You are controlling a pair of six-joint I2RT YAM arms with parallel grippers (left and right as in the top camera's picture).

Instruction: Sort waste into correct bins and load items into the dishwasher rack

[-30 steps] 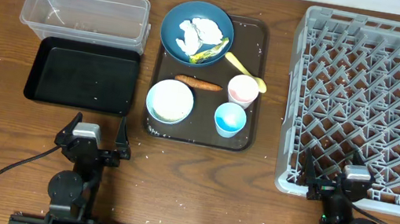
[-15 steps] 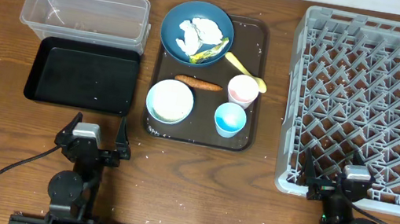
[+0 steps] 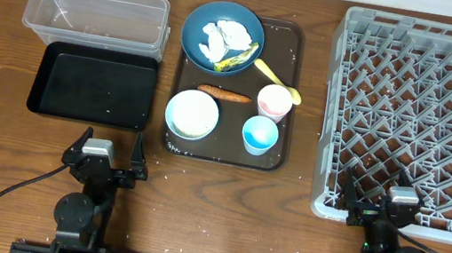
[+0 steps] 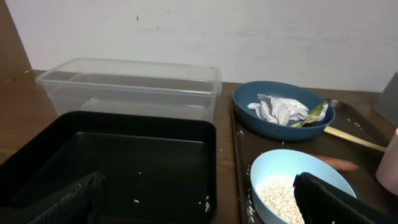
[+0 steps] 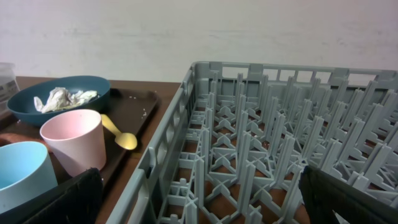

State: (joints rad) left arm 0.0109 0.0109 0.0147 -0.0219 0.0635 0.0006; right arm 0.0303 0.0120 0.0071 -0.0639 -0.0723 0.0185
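A dark blue plate [image 3: 221,36] holds crumpled white paper [image 3: 225,41] with a yellow-green scrap. An orange carrot stick [image 3: 224,93], a light blue bowl [image 3: 192,114] with rice [image 4: 280,196], a light blue cup [image 3: 260,135], a pink cup [image 3: 274,102] and a yellow spoon [image 3: 278,77] lie on the brown tray [image 3: 292,47]. The clear tub [image 3: 97,17] and black tray [image 3: 93,86] stand left. The grey rack [image 3: 424,120] stands right. My left gripper [image 3: 104,158] is open and empty near the front edge. My right gripper [image 3: 378,203] is open and empty at the rack's front edge.
Loose rice grains lie on the table near the brown tray's front edge [image 3: 167,172] and in the black tray [image 4: 138,200]. A white wall stands behind the table [image 4: 199,31].
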